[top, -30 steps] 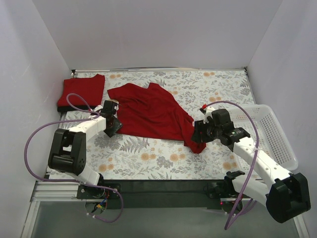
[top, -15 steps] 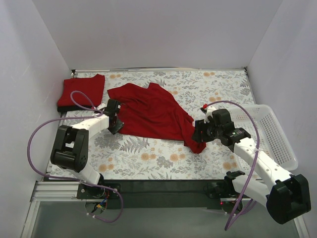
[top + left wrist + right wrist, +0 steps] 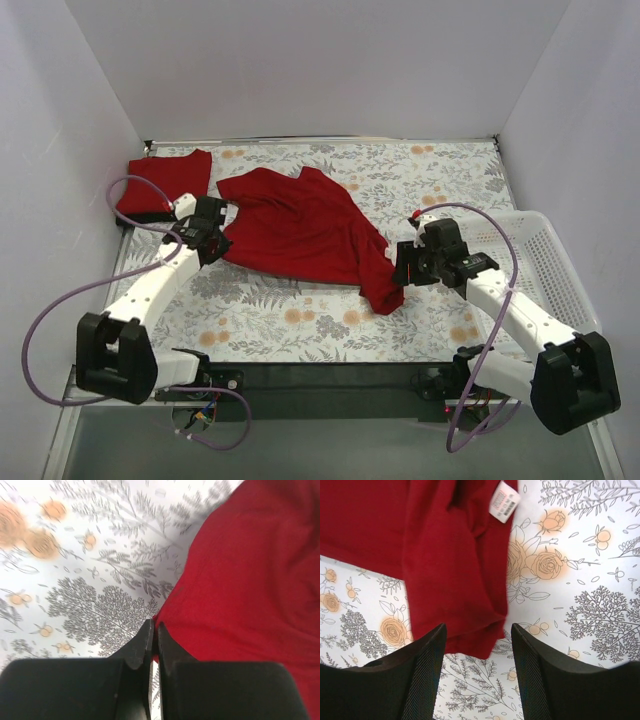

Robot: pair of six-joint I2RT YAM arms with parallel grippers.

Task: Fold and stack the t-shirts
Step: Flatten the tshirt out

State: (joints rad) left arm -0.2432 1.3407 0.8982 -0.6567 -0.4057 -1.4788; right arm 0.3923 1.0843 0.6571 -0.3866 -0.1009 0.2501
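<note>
Toward the near side of the floral table [image 3: 300, 320], the right gripper [image 3: 477, 630] hangs with its fingers spread wide over the 5 o'clock corner of the loose red t-shirt [image 3: 300, 235], gripping nothing. A white label [image 3: 504, 501] shows on the cloth. At 3 o'clock sits the white basket [image 3: 560, 270]. Farther back, the left gripper [image 3: 153, 630] is pinched tight on the shirt's 9 o'clock edge. At the table's 10 o'clock corner lies the folded red t-shirt [image 3: 165, 185].
</note>
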